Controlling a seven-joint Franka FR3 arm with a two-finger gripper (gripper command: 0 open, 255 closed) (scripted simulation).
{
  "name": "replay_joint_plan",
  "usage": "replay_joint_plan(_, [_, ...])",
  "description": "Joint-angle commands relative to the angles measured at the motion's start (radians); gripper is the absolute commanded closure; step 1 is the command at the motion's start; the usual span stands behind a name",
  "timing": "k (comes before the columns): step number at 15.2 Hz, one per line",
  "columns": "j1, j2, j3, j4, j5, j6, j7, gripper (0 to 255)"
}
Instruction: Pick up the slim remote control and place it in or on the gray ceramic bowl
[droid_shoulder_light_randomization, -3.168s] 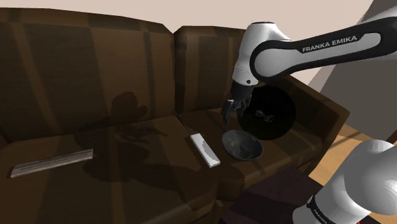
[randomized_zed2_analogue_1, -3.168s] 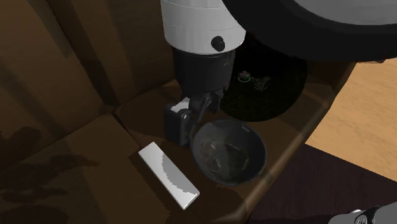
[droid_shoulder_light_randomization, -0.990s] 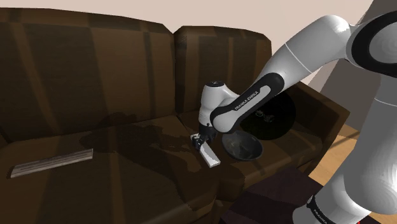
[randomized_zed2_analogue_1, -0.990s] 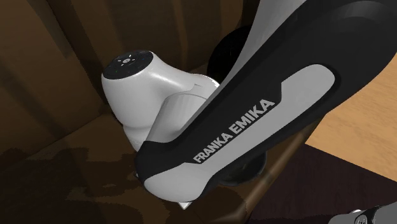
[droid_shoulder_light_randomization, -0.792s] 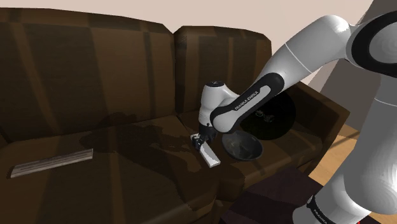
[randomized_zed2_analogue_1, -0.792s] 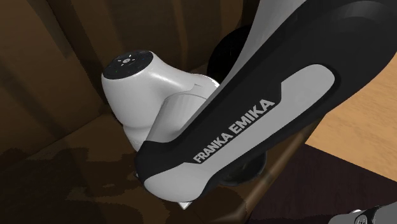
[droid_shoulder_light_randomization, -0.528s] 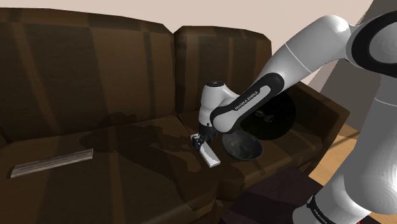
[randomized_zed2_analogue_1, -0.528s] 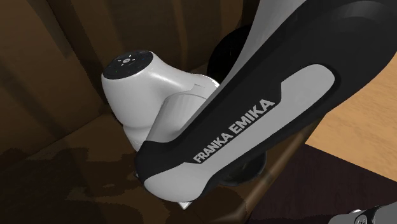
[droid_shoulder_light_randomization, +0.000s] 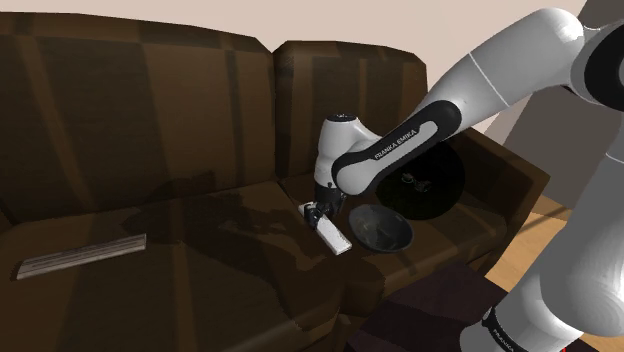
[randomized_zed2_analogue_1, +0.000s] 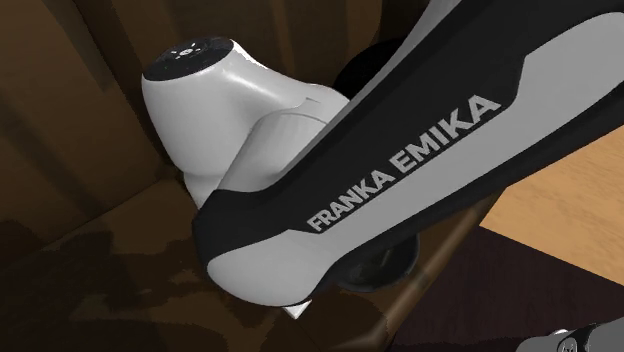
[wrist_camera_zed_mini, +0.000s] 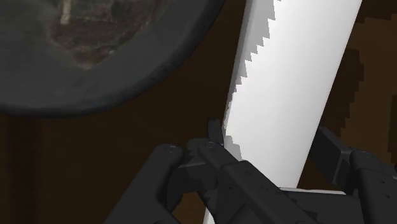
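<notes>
1 white remote (wrist_camera_zed_mini: 294, 76) between gripper (wrist_camera_zed_mini: 270, 139) fingers

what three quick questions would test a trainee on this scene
1. True or false: the remote already lies in the bowl.
2. Pick one: what do the fingers clasp? A) the bowl B) the remote C) nothing
3. Fill in: the bowl stands on the brown ____.

Key:
1. False. It is beside the bowl, not in it.
2. B
3. sofa
</notes>
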Motion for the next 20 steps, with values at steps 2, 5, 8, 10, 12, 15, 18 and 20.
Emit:
replay_joint_plan(2, [-0.002, -0.031, 0.004, 0.013, 0.018, -0.042, -0.013, 255])
replay_joint_plan(5, [-0.004, -0.063, 0.007, 0.022, 0.034, -0.081, -0.026, 255])
replay_joint_plan(8, [-0.005, -0.093, 0.009, 0.033, 0.048, -0.121, -0.037, 255])
replay_joint_plan(10, [-0.005, -0.112, 0.01, 0.041, 0.057, -0.147, -0.044, 255])
replay_joint_plan(12, [-0.005, -0.13, 0.01, 0.05, 0.065, -0.174, -0.05, 255])
replay_joint_plan(15, [-0.006, -0.156, 0.01, 0.066, 0.076, -0.214, -0.058, 255])
replay_joint_plan(18, [-0.006, -0.18, 0.01, 0.083, 0.085, -0.255, -0.066, 255])
replay_joint_plan(20, [-0.006, -0.195, 0.009, 0.096, 0.09, -0.282, -0.07, 255])
